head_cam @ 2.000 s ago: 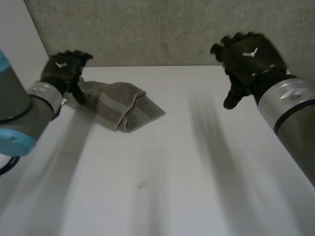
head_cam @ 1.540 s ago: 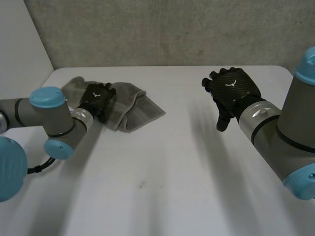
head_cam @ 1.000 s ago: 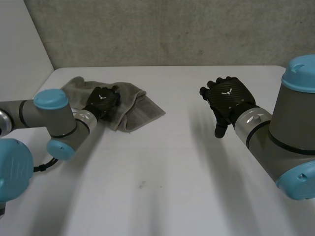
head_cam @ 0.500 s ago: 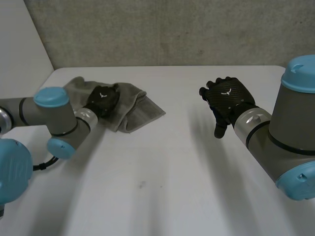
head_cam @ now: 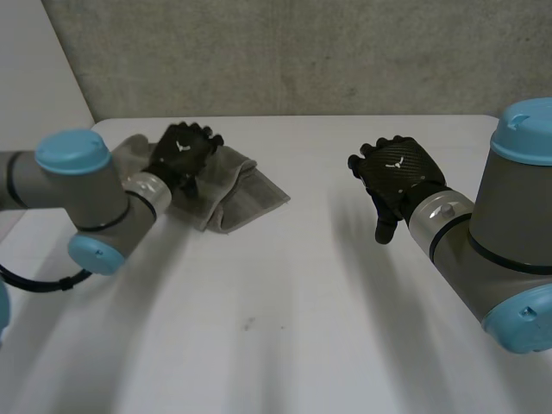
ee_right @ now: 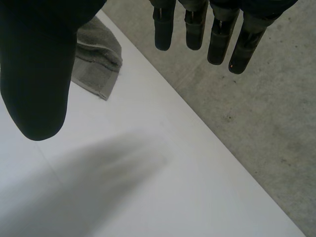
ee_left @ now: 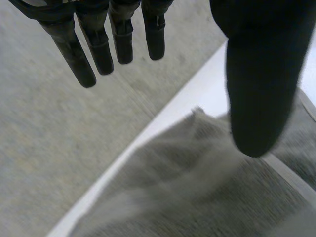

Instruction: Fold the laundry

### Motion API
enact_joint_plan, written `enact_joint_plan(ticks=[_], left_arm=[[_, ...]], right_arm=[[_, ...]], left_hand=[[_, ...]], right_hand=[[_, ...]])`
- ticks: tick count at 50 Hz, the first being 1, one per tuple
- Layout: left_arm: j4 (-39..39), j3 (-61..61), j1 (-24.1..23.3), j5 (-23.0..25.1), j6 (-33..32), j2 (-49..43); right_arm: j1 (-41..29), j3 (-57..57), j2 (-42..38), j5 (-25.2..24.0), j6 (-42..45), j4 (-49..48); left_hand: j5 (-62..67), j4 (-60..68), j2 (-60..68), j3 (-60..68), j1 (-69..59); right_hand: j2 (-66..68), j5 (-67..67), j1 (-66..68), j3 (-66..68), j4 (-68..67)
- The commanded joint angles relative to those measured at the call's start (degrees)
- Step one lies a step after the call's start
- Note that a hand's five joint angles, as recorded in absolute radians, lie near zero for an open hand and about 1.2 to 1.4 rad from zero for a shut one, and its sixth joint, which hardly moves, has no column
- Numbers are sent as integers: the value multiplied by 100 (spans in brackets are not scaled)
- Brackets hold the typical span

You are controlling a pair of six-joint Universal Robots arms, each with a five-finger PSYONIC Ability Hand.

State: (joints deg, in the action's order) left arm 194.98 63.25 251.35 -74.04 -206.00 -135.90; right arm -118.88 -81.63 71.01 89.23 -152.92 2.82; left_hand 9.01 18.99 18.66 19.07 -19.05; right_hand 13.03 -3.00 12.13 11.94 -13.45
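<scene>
Towel [head_cam: 237, 188]: grey, lying in a loose fold on the table [head_cam: 285, 328] at its far left, close to the back edge and the wall [head_cam: 302, 52]. In the head view one folded corner points toward the table's middle. The near-left part of the towel is covered by the left arm and wrist, so its outline there cannot be made out.

Left hand [head_cam: 181, 153]: over the towel's back portion. The head view shows only the back of the hand, so its grip cannot be read there. The left wrist view settles it: the fingers [ee_left: 101, 44] are straight and set well apart from the thumb [ee_left: 259, 74], with nothing between them. That view also shows the towel under the palm, its weave blurred, with a strip of white table edge beyond it. Whether any part of the hand touches the cloth cannot be determined.

Right hand [head_cam: 395, 172]: above bare table right of the middle, well apart from the towel. The right wrist view shows the fingers [ee_right: 197, 24] straight, the thumb [ee_right: 39, 64] spread away from them, and the hand empty. The same view shows the towel's folded corner [ee_right: 96, 59] beyond the thumb, with a hemmed band along its edge that the head view does not resolve; the rest of the towel is cut off behind the thumb.
</scene>
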Motion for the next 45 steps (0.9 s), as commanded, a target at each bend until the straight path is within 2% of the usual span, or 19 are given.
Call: enact_joint_plan(ticks=[1,5,7,14,27,35,37,38,39,45], left_arm=[[-12,-313,10,4,-11,-674],[-4,-444,10,4,-11,-806],[-12,-585,19,4,-11,-929],[-12,-814,19,4,-19,-1079],[-135,-1078,19,30,-63,-1334],[-188,-1104,19,258,-204,-1404],[-232,-1096,19,276,-300,-1422],[-232,-1095,19,276,-301,-1422],[-241,-1095,19,302,-336,-1413],[-206,-1034,19,241,-362,-1229]], right_arm=[[-3,-2,-8,-2,8,-1],[-12,7,-43,-2,8,-10],[-12,7,-52,-2,8,-10],[-12,7,-79,-2,8,-10],[-12,7,-140,-10,8,-10],[-12,7,-149,-10,8,-1],[-12,7,-149,-10,8,-1],[-12,7,-149,-10,8,-1],[-12,7,-158,-10,8,-9],[-12,7,-158,-10,8,-10]], left_hand=[[-191,-189,-156,-197,195],[61,63,96,55,-57],[781,783,816,775,-777],[1995,1997,2030,1989,-1991],[1997,1999,2032,1991,-1993],[2182,2184,2217,2176,-2178],[4590,4592,4625,4584,-4586],[4604,4606,4639,4598,-4600],[5787,5789,5822,5780,-5783],[6099,6101,6134,6093,-6095]], right_hand=[[-303,300,-213,-194,345],[-303,300,-213,-194,345],[-303,300,-213,-194,345],[-303,300,-213,-194,345],[-303,300,-213,-194,345],[-303,300,-213,-194,345],[-303,300,-213,-194,345],[-303,300,-213,-194,345],[-303,300,-213,-194,345],[-303,300,-213,-194,345]])
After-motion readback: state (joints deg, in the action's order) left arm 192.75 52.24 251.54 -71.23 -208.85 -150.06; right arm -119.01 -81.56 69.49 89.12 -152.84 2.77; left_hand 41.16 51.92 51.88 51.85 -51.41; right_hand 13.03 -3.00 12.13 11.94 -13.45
